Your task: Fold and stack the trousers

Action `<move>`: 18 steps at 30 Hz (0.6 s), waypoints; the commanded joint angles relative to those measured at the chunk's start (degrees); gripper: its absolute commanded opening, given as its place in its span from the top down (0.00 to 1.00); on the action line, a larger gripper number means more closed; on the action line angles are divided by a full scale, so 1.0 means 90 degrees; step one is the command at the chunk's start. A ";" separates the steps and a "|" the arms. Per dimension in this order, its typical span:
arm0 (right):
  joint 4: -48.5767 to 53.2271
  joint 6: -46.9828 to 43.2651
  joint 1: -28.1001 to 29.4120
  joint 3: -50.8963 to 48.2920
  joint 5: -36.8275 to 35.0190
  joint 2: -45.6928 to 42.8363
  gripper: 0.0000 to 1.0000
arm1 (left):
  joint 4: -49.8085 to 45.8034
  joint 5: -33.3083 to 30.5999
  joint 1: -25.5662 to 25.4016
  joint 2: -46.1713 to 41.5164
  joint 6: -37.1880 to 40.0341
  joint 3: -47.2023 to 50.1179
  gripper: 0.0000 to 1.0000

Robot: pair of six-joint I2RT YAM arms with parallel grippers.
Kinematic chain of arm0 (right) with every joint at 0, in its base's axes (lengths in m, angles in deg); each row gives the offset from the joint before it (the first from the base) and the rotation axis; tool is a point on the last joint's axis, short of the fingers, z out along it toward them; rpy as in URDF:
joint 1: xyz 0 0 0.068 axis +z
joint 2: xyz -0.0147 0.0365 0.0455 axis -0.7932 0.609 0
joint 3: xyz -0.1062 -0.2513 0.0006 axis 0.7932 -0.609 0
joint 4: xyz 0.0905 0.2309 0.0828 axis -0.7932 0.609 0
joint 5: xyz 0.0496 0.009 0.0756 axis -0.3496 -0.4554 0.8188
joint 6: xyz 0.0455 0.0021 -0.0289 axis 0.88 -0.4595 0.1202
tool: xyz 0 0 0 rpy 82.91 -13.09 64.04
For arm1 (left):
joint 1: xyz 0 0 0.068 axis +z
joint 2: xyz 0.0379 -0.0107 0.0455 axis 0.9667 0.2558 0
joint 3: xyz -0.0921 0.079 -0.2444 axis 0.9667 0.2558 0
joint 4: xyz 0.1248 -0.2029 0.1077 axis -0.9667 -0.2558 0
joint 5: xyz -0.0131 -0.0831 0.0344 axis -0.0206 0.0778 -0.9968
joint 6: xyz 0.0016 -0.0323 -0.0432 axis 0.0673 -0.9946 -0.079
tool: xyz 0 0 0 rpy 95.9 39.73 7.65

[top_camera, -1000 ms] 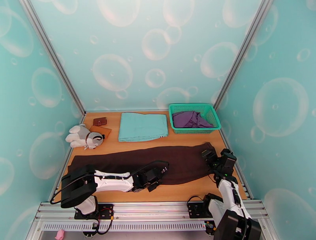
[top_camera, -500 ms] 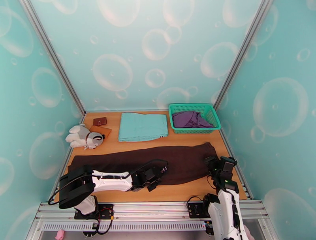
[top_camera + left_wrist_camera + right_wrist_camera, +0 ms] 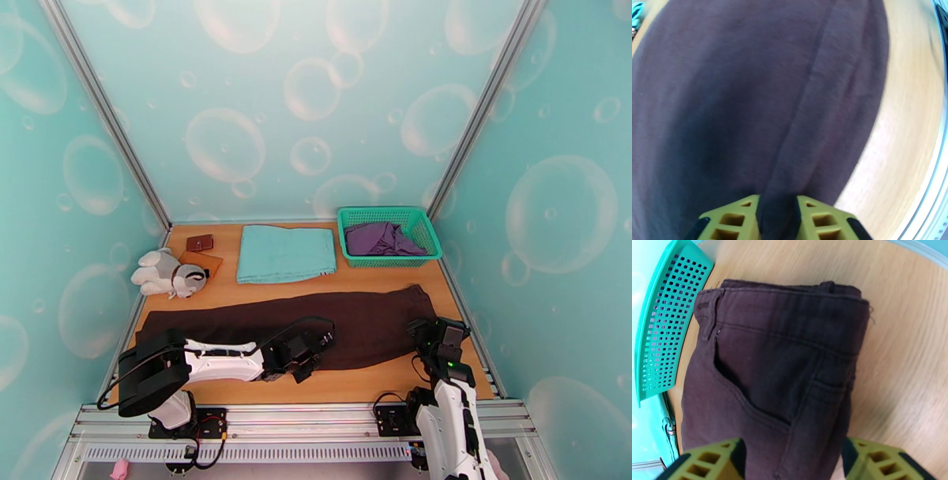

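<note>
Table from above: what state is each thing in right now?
trousers: spread flat, folded lengthwise
teal cloth: folded flat
basket: upright
purple garment: crumpled in basket
plush toy: lying down
left gripper: slightly open over trousers
right gripper: wide open above trousers

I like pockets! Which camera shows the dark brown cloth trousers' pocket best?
The right wrist view: the pocket slit on the long dark brown cloth trousers is close and sharp. The top view has the whole trousers, pocket too small to see; the left wrist view gives blurred cloth.
</note>
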 commanded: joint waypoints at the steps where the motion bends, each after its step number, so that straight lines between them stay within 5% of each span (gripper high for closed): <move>1: 0.0065 0.0126 0.0036 0.0062 -0.0138 -0.0053 0.31 | 0.0225 0.0152 -0.0106 0.0092 0.0158 -0.0002 0.68; 13: -0.0018 0.0094 0.0040 -0.0021 -0.0046 -0.0083 0.31 | 0.0394 -0.0510 0.0043 0.0221 0.0153 -0.0202 0.77; 18: -0.0114 0.0134 0.0039 -0.0065 -0.0016 -0.0075 0.30 | 0.0400 -0.0508 0.0109 0.0150 0.0090 -0.0125 0.90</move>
